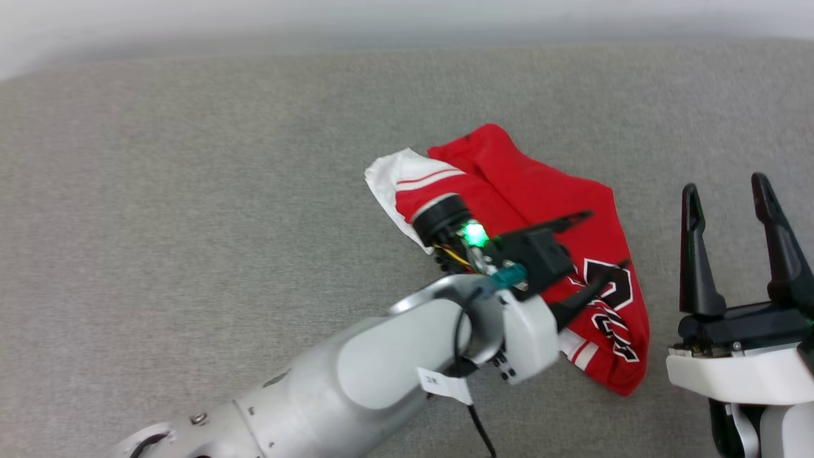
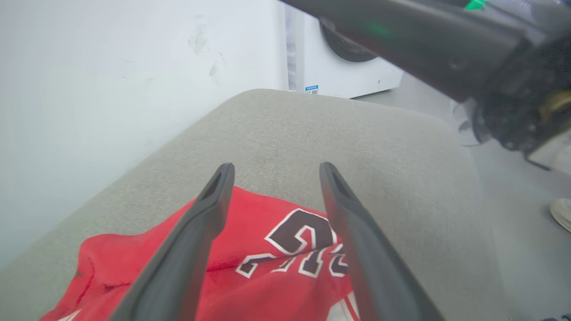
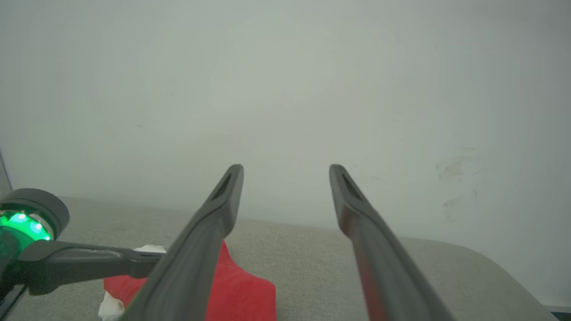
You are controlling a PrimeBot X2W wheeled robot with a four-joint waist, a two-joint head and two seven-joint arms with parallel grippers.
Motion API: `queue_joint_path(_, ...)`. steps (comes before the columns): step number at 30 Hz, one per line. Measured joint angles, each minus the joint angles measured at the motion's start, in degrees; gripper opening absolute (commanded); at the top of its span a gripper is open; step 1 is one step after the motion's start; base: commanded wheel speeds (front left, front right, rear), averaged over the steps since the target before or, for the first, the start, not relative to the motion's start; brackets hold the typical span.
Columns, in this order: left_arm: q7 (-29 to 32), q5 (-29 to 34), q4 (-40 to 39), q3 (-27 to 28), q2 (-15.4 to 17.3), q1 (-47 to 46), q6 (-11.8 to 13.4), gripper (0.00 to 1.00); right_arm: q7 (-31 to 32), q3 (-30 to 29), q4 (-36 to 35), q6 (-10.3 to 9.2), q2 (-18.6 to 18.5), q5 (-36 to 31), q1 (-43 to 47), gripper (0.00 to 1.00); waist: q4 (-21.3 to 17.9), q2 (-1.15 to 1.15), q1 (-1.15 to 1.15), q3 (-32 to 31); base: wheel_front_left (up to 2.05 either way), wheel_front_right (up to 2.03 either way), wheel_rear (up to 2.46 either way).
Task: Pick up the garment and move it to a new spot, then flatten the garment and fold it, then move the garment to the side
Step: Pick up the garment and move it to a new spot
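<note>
Plainly, the shirt [image 1: 528, 191] is seen crumpled on the worktop [image 1: 191, 191] under the open left end effector [image 1: 607, 238], the right end effector [image 1: 725, 184] is held open nearby, and flattening and folding are judged undone.

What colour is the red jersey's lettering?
Black block lettering, white-outlined, on red jersey shirt; left wrist view.

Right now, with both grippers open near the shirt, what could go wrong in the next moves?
1. The garment lies crumpled and folded over itself; a pinch may take several layers, so flattening could fail.
2. The left gripper hovers open over it, and the right gripper stands open just beside it; if both reach for the same edge, they might collide.
3. A loose black cable hangs from the left arm and could snag.
</note>
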Motion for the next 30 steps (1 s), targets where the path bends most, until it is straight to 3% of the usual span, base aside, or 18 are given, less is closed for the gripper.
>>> queue_joint_path(10,-5.2,1.4,-0.5,9.5,6.0,6.0,9.6,1.00,0.0,-0.2,1.8,0.00,0.0,0.0,3.4,1.00,3.7,0.00,0.00,-5.9,0.00,0.00,0.00)
queue_joint_path(18,-5.4,6.2,-10.3,24.1,12.1,17.1,17.0,1.00,0.0,-0.5,3.6,0.00,0.0,0.0,5.9,1.00,5.8,0.00,0.00,-9.0,0.00,0.00,0.00)
queue_joint_path(25,-5.4,10.4,-15.9,38.0,14.6,30.9,20.4,1.00,0.0,-0.6,5.3,0.00,0.0,0.6,7.3,1.00,6.5,0.00,0.00,-11.0,0.00,0.00,0.00)
queue_joint_path(30,-5.4,13.7,-18.5,46.3,14.1,40.5,20.3,1.00,0.0,-1.1,6.9,0.00,0.0,1.9,8.3,1.00,6.3,0.00,0.00,-12.0,0.00,0.00,0.00)
